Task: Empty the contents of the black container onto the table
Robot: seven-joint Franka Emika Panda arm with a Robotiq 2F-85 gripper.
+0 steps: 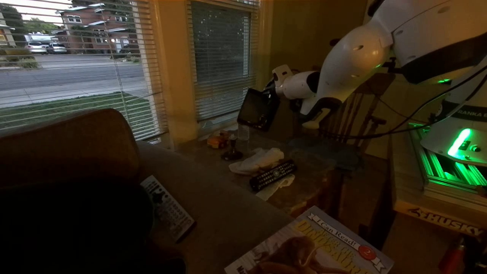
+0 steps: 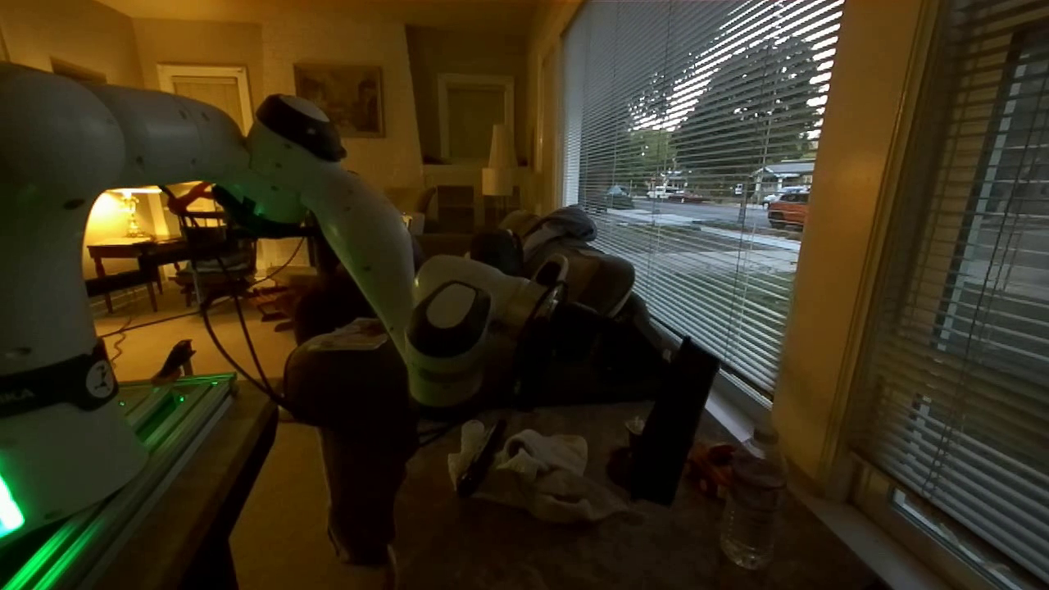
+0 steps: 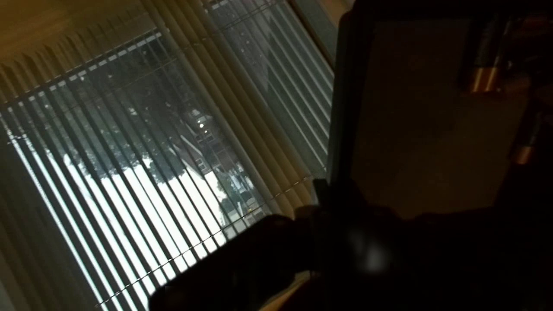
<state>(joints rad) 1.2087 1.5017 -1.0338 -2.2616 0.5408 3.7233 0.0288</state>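
I've got the black container (image 1: 254, 108) up in the air, tilted steeply over the table (image 1: 310, 182), with my gripper (image 1: 269, 90) clamped down on its edge; in the wrist view, two copper-ended cylinders (image 3: 485, 80) show inside it. Below, in an exterior view, an orange object (image 1: 217, 141) lies at far left, a white cloth (image 1: 260, 160) sits nearer, and a black remote (image 1: 273, 175) nearer yet, toward the right.

Blinds (image 2: 697, 188) cover the windows (image 1: 220, 64) while a lamp (image 2: 131, 211) glows.
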